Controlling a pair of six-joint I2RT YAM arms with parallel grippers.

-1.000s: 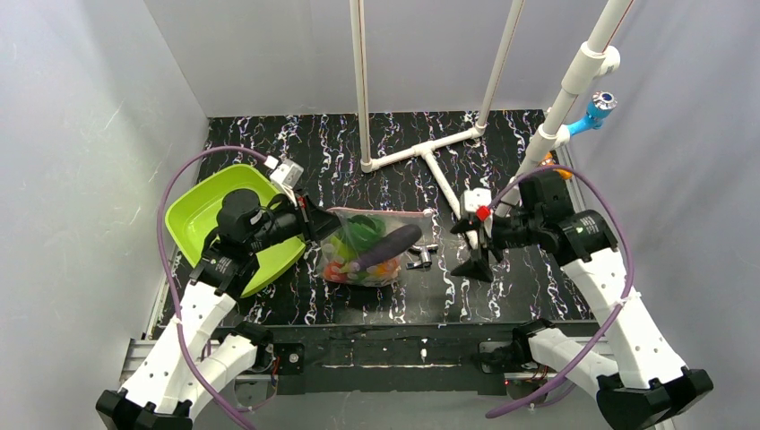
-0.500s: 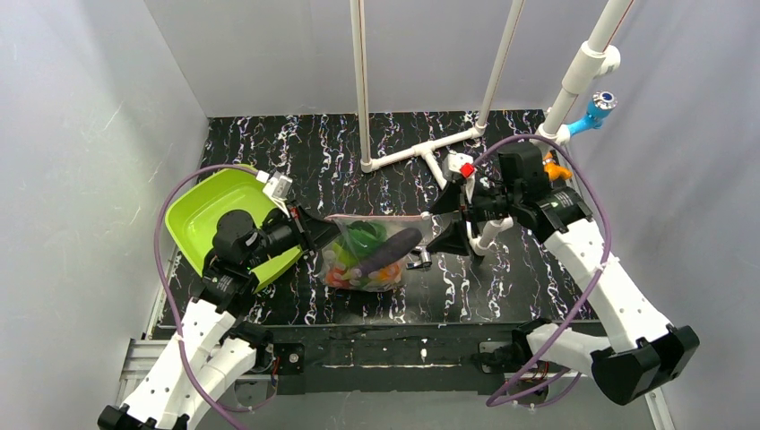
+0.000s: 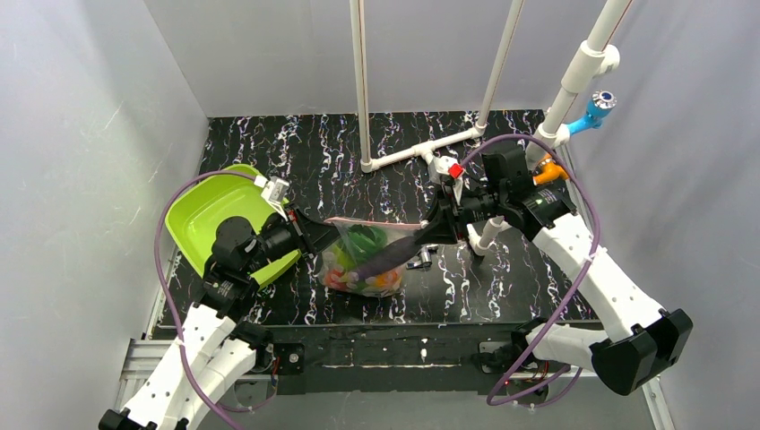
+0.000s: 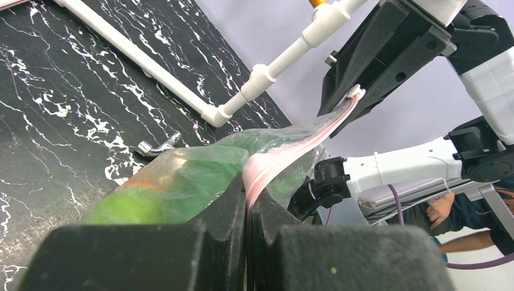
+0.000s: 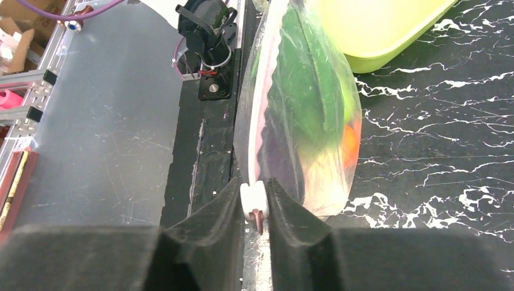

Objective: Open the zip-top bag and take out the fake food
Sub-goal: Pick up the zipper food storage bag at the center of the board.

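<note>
Just beside the lime-green tray (image 3: 199, 215) sits the zip-top bag (image 3: 358, 273), bulging with fake food (image 3: 363, 240). The left gripper (image 4: 247, 209) pinches the tray-side end of the zip strip (image 4: 285, 159). The right gripper (image 5: 255, 209) clamps what looks like the slider (image 5: 252, 195) at the far end. The film is light, limp and slippery, so the stiffer strip is the place to grip.

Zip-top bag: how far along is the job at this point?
Done: both grips are set. The left gripper pinches one end of the pink zip strip on the zip-top bag, the right gripper the other. In hand: the strip stretched between them, mouth apparently closed. Left: opening it and removing the fake food, all inside.
</note>
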